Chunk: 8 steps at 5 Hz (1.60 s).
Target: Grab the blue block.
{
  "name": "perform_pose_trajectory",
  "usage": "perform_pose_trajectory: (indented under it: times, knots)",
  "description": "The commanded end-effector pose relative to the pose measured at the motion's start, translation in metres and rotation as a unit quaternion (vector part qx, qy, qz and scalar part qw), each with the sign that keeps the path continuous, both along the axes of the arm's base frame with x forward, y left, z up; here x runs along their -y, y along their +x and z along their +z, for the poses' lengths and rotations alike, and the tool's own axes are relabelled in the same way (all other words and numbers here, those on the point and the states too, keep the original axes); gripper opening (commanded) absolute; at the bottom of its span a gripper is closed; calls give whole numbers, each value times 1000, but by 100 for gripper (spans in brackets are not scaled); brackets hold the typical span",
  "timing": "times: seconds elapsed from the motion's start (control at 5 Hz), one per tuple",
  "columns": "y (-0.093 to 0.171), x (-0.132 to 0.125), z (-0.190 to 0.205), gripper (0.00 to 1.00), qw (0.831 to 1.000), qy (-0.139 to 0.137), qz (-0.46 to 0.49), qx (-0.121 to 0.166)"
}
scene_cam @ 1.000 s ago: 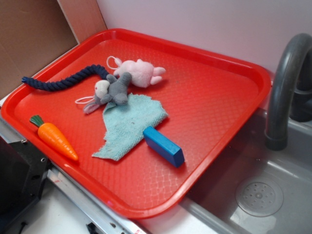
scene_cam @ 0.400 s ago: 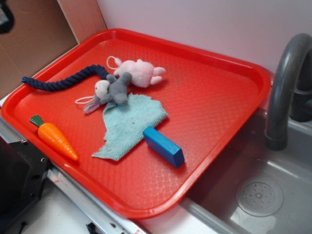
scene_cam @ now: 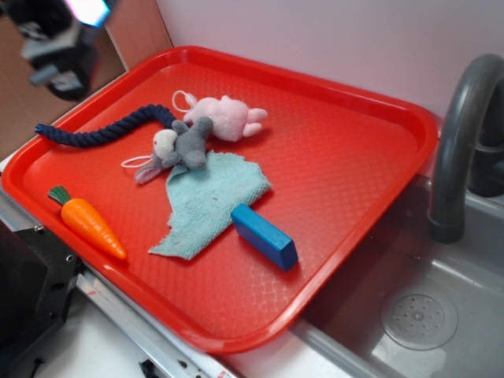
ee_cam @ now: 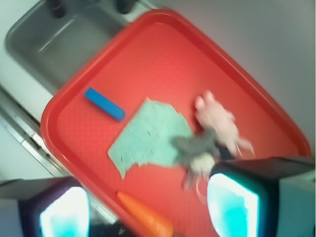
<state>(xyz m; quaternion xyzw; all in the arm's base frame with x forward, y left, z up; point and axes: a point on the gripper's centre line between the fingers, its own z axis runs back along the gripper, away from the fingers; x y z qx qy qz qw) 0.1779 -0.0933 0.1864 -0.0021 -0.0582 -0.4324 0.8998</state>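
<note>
Caught the pincer (scene_cam: 64, 43) way up off the far-left corner of the red tray (scene_cam: 354, 87), badly smeared in the exterior view, so probably mid-swing, though hard to swear to from a blur. Looked spread wide in the wrist view, with two glowing fingers (ee_cam: 232, 205) far apart at the bottom edge and nothing pinched between. Made sense for an approach: released jaws, lots of height, whole tray in sight for lining up. Found the rope (scene_cam: 102, 130) lying closest under it, then the grey plush (scene_cam: 181, 146) and pink plush (scene_cam: 228, 116) huddled together mid-tray, the grey one just touching the top of the teal cloth (scene_cam: 213, 201). Spotted the carrot (scene_cam: 87, 222) off alone by the near-left rim. Located the blue block (scene_cam: 264, 236) flat on the tray toward the near-right side, one end right at the cloth's corner, otherwise free all round, well apart from the pincer. Nice easy pick by the look of it: long sides exposed, no toys crowding. Only worry would be snagging that cloth corner along with the bar. Noticed the sink (scene_cam: 417, 315) and faucet (scene_cam: 461, 142) past the tray's right rim, out of the way.
</note>
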Motion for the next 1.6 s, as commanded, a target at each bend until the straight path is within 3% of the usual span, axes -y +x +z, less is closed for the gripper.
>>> perform_pose_trajectory:
  times: [0.0,0.2,0.4,0.8,1.2,1.4]
  knots:
    - [10,30,-37,100,977,-25,-212,-20]
    - [16,42,-66,100,968,-17,-246,-44]
    - [13,54,-92,100,965,18,-253,-70]
    - [6,66,-132,100,955,126,-248,-102]
    - [10,64,-151,100,955,164,-220,-115]
    - [8,64,-154,0,955,169,-214,-119]
